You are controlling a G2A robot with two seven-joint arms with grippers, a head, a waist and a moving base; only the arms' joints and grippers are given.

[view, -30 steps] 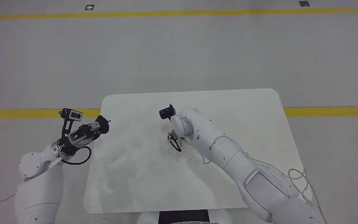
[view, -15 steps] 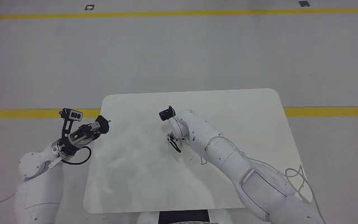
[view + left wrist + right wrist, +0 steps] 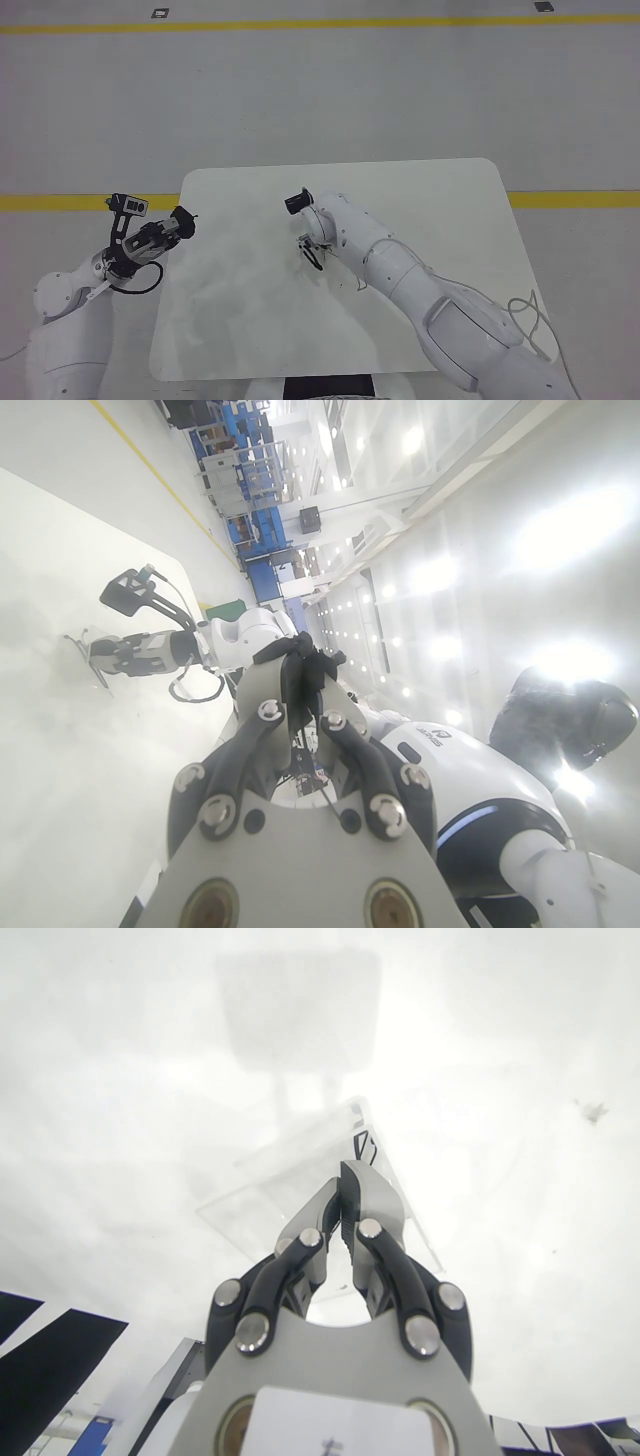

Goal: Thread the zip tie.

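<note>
Right tool [image 3: 344, 1180]: fingers [image 3: 372, 1193] closed, the pads meeting only toward the tips, with a narrow gap widening toward the palm. It points down at the tabletop [image 3: 430, 200]. I cannot tell whether anything is pinched at the very tips.

Clear plate [image 3: 270, 1198]: lies flat on the tabletop directly under the right tool. The fingertips are over its far edge.

Zip tie [image 3: 364, 1144]: a thin black piece just beyond the right tool's fingertips, at the plate's far edge. In the top view it cannot be made out. Tip contact is hidden by the fingers.

Left tool [image 3: 300, 667]: narrow, with the fingertips drawn together. Dark cloth-like wrapping [image 3: 312, 657] is bunched over and between the tips. A thin black strand [image 3: 332, 802] runs back from the fingers toward the palm, and I cannot tell what it is.

The left tool sits at the tabletop's edge, well apart from the right tool, plate and zip tie, and it is raised off the surface. From the left wrist, the right tool shows ahead, with the plate at its tips.
</note>
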